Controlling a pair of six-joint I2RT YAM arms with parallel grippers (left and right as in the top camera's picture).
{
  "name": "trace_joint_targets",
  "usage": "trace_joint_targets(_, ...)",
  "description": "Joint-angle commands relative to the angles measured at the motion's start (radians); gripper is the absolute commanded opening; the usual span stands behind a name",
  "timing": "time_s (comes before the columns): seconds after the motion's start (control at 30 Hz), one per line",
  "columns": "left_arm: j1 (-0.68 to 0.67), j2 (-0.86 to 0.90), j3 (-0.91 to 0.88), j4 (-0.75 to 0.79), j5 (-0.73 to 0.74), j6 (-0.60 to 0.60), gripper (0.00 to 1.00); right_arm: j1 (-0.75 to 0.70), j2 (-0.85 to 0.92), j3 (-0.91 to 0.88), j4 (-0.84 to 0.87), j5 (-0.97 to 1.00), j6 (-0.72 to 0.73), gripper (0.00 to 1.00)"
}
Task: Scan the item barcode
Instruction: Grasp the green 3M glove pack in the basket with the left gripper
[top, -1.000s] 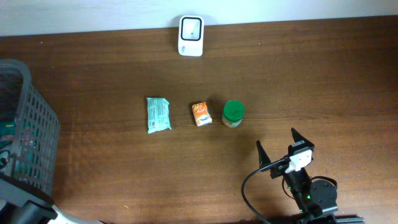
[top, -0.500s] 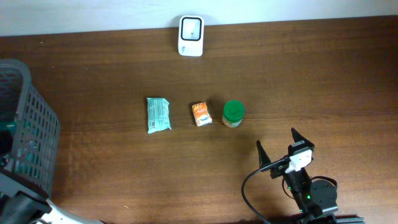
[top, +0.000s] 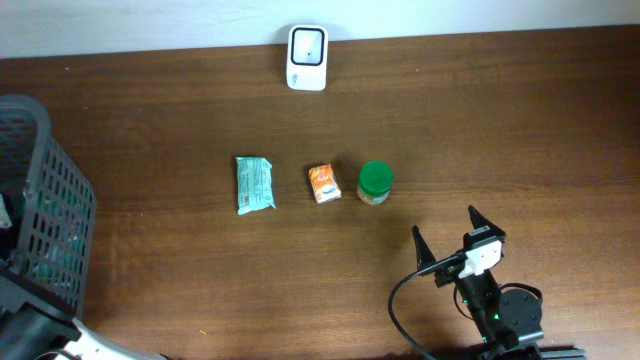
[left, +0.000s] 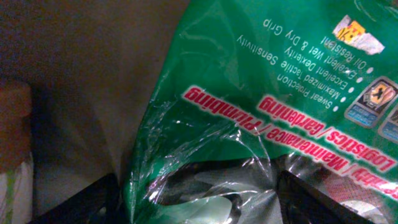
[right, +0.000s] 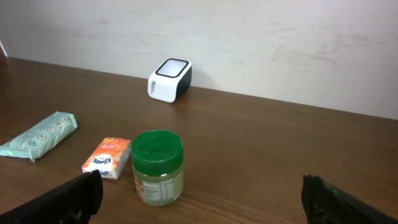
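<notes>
**Scan barely begun: nothing had reached the scanner.**

Overhead, the white boxy scanner (top: 307, 58) stood at the far edge of the brown wooden counter (top: 500, 120), well apart from the dark mesh basket (top: 55, 200). The right pincer (top: 444, 222) gaped wide, empty. The left wrist view showed a glossy green plastic bag (left: 261, 74), probably the item, between the spread fingers of the left pincer (left: 205, 202); whether it gripped, I could not tell. In the right wrist view a green-lidded jar and two small packs lay before the scanner. Lifting the bag and presenting its barcode were left.

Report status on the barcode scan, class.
Right gripper open, empty. Left gripper in basket, astride green package, grip unclear. Scanner unobstructed.
</notes>
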Motion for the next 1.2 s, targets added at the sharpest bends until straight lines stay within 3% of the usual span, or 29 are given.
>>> trace_joint_targets(0.0, -0.001, 0.044, -0.103, 0.045, 0.018, 0.005, 0.79, -0.004, -0.005, -0.005, -0.005, -0.01, -0.003, 0.98)
trace_joint_targets(0.03, -0.001, 0.05, -0.114, 0.056, 0.018, 0.005, 0.71, -0.004, -0.005, -0.005, -0.005, -0.01, -0.003, 0.98)
trace_joint_targets(0.1, -0.001, 0.055, -0.12, 0.063, 0.018, 0.005, 0.38, -0.004, -0.005, -0.005, -0.005, -0.01, -0.003, 0.98)
trace_joint_targets(0.13, -0.001, 0.055, -0.119, 0.067, 0.018, 0.005, 0.08, -0.004, -0.005, -0.005, -0.005, -0.01, -0.003, 0.98)
trace_joint_targets(0.17, -0.001, 0.055, -0.119, 0.069, 0.018, 0.005, 0.0, -0.004, -0.005, -0.005, -0.005, -0.01, -0.003, 0.98)
trace_joint_targets(0.3, 0.0, 0.05, -0.081, 0.032, 0.019, 0.005, 0.0, -0.004, -0.005, -0.005, -0.005, -0.01, -0.003, 0.98)
trace_joint_targets(0.47, -0.002, -0.074, 0.114, -0.108, 0.022, -0.018, 0.0, -0.004, -0.005, -0.005, -0.005, -0.01, -0.003, 0.98)
trace_joint_targets(0.63, -0.002, -0.315, 0.265, -0.109, 0.022, -0.156, 0.0, -0.004, -0.005, -0.005, -0.005, -0.01, -0.003, 0.98)
trace_joint_targets(0.73, -0.002, -0.485, 0.296, -0.081, 0.029, -0.312, 0.0, -0.004, -0.005, -0.005, -0.005, -0.01, -0.003, 0.98)
trace_joint_targets(0.83, -0.013, -0.609, 0.296, -0.038, 0.172, -0.443, 0.0, -0.004, -0.005, -0.005, -0.005, -0.01, -0.003, 0.98)
trace_joint_targets(0.97, -0.155, -0.699, 0.296, -0.041, 0.313, -0.614, 0.0, -0.004, -0.005, -0.005, -0.005, -0.01, -0.003, 0.98)
trace_joint_targets(1.07, -0.365, -0.688, 0.295, -0.131, 0.304, -0.617, 0.0, -0.004, -0.005, -0.005, -0.005, -0.01, -0.003, 0.98)
trace_joint_targets(1.17, -0.552, -0.63, 0.29, -0.275, 0.179, -0.618, 0.0, -0.004, -0.005, -0.005, -0.005, -0.01, -0.003, 0.98)
